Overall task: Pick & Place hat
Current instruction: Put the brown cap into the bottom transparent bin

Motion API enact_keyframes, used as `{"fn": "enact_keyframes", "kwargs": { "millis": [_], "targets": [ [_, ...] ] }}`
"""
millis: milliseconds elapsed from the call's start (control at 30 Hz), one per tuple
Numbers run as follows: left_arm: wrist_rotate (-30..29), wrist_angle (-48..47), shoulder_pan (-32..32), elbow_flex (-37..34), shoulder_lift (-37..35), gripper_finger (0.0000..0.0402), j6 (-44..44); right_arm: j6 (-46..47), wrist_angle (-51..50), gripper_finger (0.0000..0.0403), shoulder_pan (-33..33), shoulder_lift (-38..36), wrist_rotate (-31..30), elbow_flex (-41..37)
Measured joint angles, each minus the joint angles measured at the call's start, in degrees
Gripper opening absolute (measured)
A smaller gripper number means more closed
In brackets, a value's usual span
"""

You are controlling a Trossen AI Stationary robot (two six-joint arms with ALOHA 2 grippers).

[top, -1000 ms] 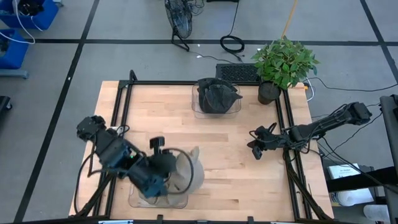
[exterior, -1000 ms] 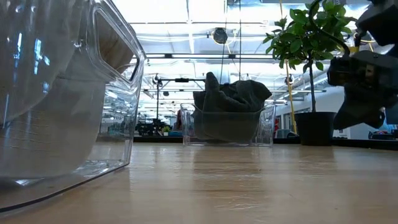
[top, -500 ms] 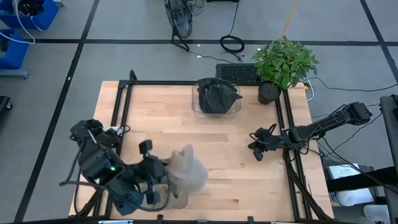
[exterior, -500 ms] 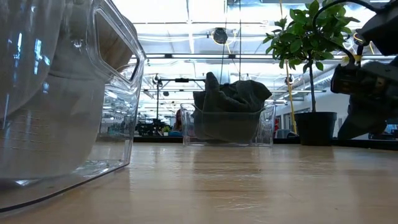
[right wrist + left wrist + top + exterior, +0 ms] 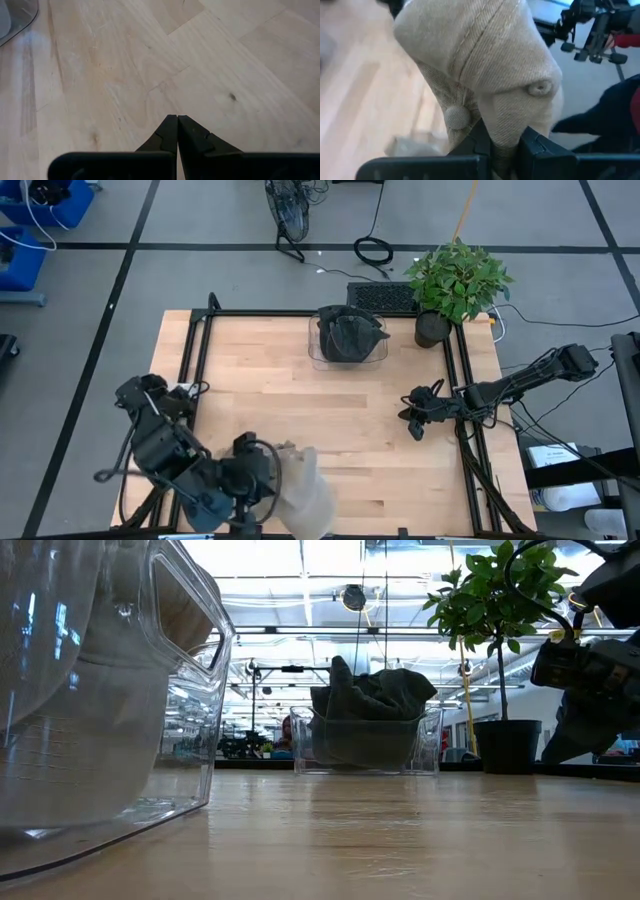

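My left gripper point(image 5: 262, 476) is at the table's near left, shut on a beige cloth hat point(image 5: 303, 492), which also fills the left wrist view point(image 5: 485, 75). The hat is above the near edge, over a clear bin point(image 5: 190, 690) that the arm and hat mostly hide in the high view. A second, dark hat point(image 5: 350, 332) lies bunched in a clear bin point(image 5: 316, 356) at the far middle. My right gripper point(image 5: 412, 420) is shut and empty, low over the table's right part point(image 5: 177, 125). My left gripper pinches a bunched fold of the beige hat's crown point(image 5: 502, 142) between its two fingers point(image 5: 535, 145), close to the top button point(image 5: 457, 116). The hat stands out beyond the fingertips toward the table's right and is lifted clear of the table.
A potted plant point(image 5: 455, 280) stands at the far right corner, with a dark mat point(image 5: 380, 297) beside it. A black frame point(image 5: 462, 380) runs along the table's edges. Bare wood point(image 5: 330, 400) lies between the two bins.
My left gripper has risen and swung toward the table's near edge, carrying the beige hat. The hat was already held above the near-left bin and now hangs clear, nearer the front edge. My right gripper has shifted only slightly.
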State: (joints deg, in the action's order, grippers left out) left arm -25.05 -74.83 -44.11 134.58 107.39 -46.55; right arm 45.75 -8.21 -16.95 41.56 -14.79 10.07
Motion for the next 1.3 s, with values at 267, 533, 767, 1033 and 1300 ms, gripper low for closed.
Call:
{"fn": "enact_keyframes", "kwargs": {
  "millis": [267, 533, 767, 1033, 1300],
  "targets": [
    [4.8, -11.2, -5.1, 0.0, 4.9, 0.0039, -16.3, -1.1, 0.3, 0.0, 0.1, 0.0, -1.9, 0.0],
    [11.6, -15.1, -5.5, -0.5, 10.6, 0.0041, -20.0, -2.1, 0.3, 0.0, 1.7, 0.0, -3.3, 0.0],
    [11.5, -15.2, -3.4, -6.4, 11.5, 0.0041, -20.0, -2.1, 0.3, 0.0, 2.4, 0.0, -3.2, 0.0],
    [11.6, -15.1, -2.0, -11.2, 10.4, 0.0041, -17.1, -2.0, 0.3, 0.0, 2.4, 0.0, -3.1, 0.0],
    [7.9, -15.2, -1.4, -11.9, 3.4, 0.0041, -17.2, -1.9, 0.3, 0.0, 2.4, 0.0, -3.0, 0.0]
  ]
}}
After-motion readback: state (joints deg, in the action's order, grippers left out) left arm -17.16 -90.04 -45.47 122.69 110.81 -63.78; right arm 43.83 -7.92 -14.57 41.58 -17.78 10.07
